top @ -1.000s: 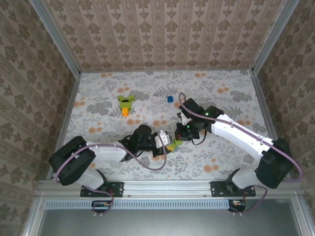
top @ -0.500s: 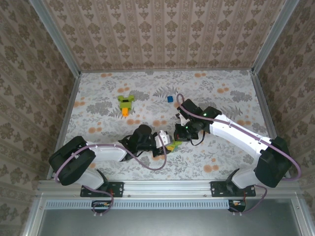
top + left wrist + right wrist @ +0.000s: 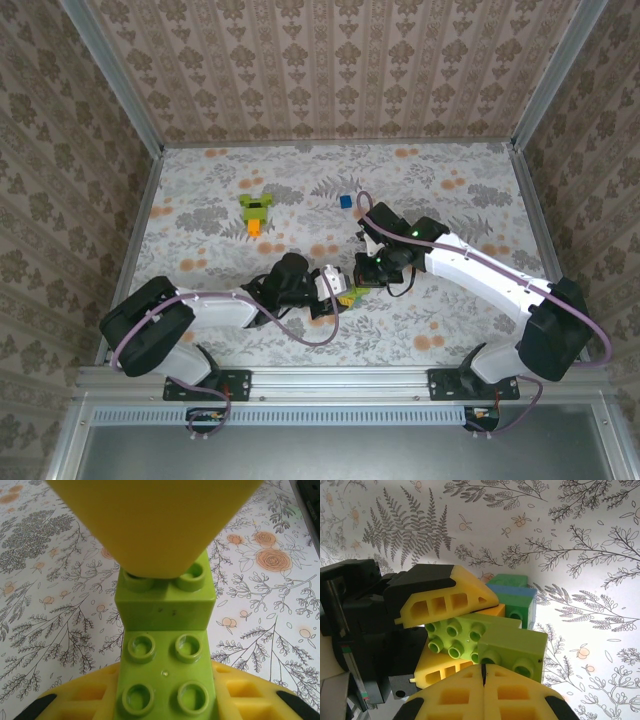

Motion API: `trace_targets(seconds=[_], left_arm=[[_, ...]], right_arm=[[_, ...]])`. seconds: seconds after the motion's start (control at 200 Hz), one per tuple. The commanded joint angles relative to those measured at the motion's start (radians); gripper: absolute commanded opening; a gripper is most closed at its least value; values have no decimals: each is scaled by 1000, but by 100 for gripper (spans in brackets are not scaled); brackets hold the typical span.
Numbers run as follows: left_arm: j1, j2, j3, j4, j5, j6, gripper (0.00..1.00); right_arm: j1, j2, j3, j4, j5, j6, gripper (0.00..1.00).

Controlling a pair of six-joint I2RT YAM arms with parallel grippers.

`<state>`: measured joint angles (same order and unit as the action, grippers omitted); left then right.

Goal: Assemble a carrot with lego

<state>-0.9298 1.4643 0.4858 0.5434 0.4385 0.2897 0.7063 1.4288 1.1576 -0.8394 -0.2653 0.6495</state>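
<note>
Left gripper (image 3: 335, 288): clamped on the lime bricks (image 3: 166, 645), one yellow finger above and one below. That's a firm pinch, right in the middle of the table (image 3: 450, 200) near the front.
Lime bricks: two pieces joined. There's a long studded one lying flat in the jaws, and a squarer block sitting on its far end, studs up.
Right gripper (image 3: 483, 677): reaching in from the right to meet the left one, and the two tools are almost nose to nose. Its two yellow pads are pressed flat together along a thin seam, with nothing between them.
Contact: the closed tips sit right over the squarer lime block. From the right wrist camera they look to be touching it, but the angle is too tight to be sure.
Behind the held bricks: an orange brick (image 3: 492, 611) and a green block (image 3: 516, 607) with a blue band across it, tucked just beside the lime pieces. Whether they are clipped on or just lying on the table, I can't tell.
Carrot (image 3: 256, 210): sitting well apart at the back left of the table, lime-green top spread wide, small orange tip pointing toward the arms. Neither gripper is touching it.
Blue brick (image 3: 345, 201): alone at the back centre, to the right of the carrot.
</note>
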Motion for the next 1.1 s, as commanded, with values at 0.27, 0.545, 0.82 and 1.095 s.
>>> trace_targets(seconds=[0.27, 0.545, 0.82, 1.095], left_arm=[[-8, 39, -8, -120, -31, 27, 11], [-7, 36, -8, -120, -31, 26, 14], [-9, 34, -7, -122, -28, 22, 27], [-9, 8, -13, -120, -17, 14, 46]], right_arm=[[13, -31, 120, -29, 18, -46, 5], [-4, -95, 167, -117, 91, -69, 7], [-31, -172, 48, -177, 148, -67, 22], [-44, -219, -64, -165, 153, -57, 29]])
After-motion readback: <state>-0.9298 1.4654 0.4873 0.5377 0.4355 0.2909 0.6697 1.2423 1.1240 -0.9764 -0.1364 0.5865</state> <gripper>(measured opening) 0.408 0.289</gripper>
